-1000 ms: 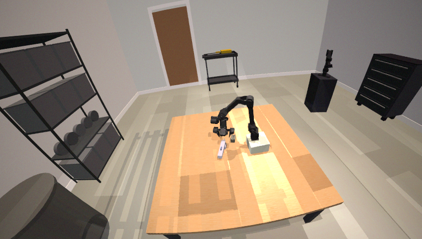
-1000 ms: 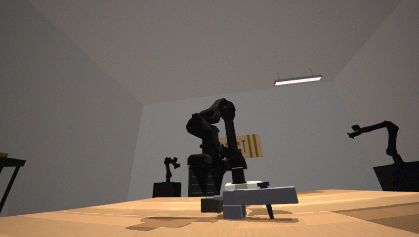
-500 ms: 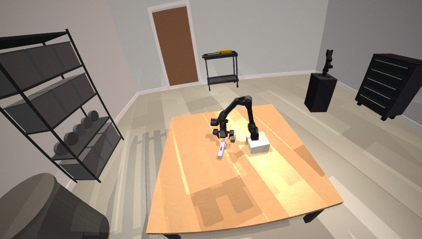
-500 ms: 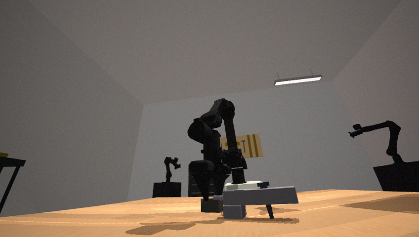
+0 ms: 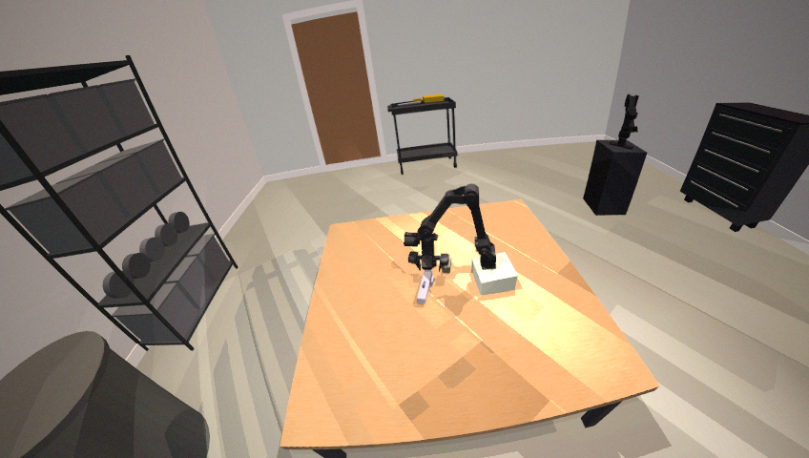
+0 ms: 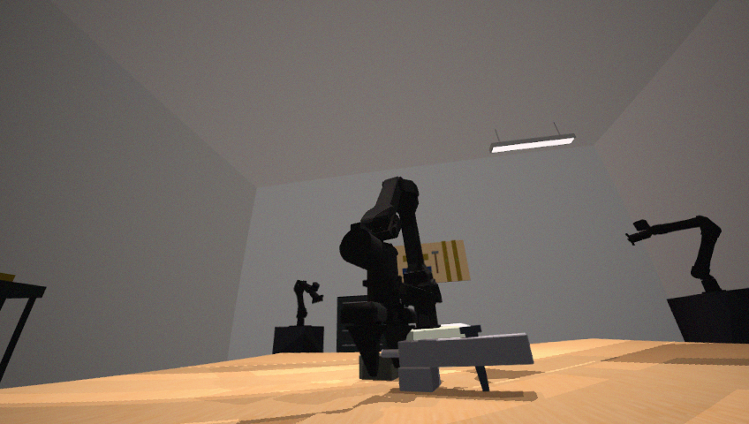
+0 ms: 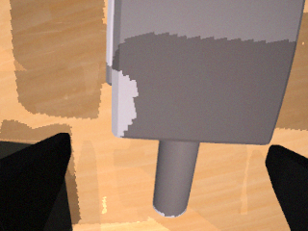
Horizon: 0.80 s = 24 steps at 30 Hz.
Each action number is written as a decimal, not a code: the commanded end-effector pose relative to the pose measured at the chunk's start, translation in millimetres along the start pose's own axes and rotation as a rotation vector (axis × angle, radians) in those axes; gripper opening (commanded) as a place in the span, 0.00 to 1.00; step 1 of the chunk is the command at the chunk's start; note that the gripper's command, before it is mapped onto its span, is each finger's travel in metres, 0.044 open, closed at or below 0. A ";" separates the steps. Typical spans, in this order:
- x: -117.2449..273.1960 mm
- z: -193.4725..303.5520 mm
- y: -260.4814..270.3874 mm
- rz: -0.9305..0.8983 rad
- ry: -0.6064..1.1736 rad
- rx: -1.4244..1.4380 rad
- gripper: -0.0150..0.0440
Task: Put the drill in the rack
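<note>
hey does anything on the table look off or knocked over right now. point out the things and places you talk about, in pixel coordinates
Nothing looks spilled or knocked over. The pale block-shaped tool body (image 5: 423, 288) (image 6: 465, 351) (image 7: 202, 91) is raised on a small block (image 6: 419, 379) and a thin dark leg (image 6: 482, 378), which may well be its normal stance.
</note>
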State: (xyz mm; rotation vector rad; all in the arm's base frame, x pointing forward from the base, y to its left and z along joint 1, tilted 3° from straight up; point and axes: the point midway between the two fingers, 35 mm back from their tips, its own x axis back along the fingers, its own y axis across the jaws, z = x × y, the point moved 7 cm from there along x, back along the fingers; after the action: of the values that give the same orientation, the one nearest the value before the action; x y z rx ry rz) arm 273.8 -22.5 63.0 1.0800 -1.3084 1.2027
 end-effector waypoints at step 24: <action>-4.8 -1.6 1.1 -0.003 0.000 0.001 0.25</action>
State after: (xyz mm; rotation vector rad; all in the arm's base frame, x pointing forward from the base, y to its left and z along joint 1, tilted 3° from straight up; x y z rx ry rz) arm 273.2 -20.7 57.7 1.0838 -1.3050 1.2007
